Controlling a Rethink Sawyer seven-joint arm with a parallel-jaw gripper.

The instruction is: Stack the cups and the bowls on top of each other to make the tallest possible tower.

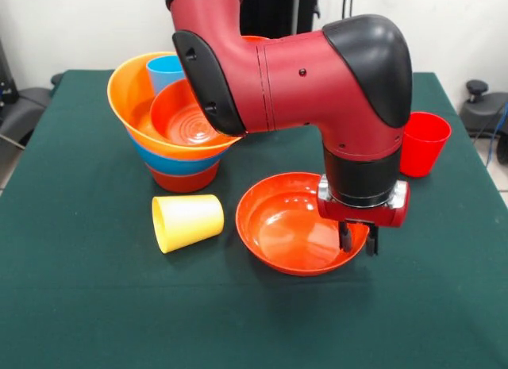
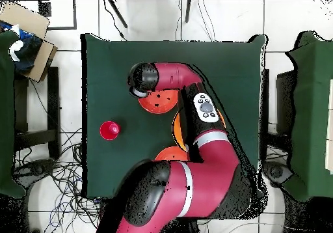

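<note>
The tower (image 1: 176,123) stands at the far left: a huge orange bowl (image 1: 127,91) holds a red-orange bowl (image 1: 186,119) and the light blue cup (image 1: 164,70), on top of a blue bowl (image 1: 171,164) and a red-orange bowl (image 1: 184,180). A wide shallow red-orange bowl (image 1: 290,224) rests on the table; in the overhead view (image 2: 159,103) the arm partly covers it. My gripper (image 1: 359,240) is open and straddles its right rim. The yellow cup (image 1: 187,221) lies on its side left of that bowl. The red cup (image 1: 423,143) (image 2: 109,130) stands upright, alone.
The green table (image 1: 95,305) has bare cloth along the near side. The red arm (image 1: 302,75) reaches across above the tower and hides most of it in the overhead view (image 2: 177,127). Chairs and cables surround the table.
</note>
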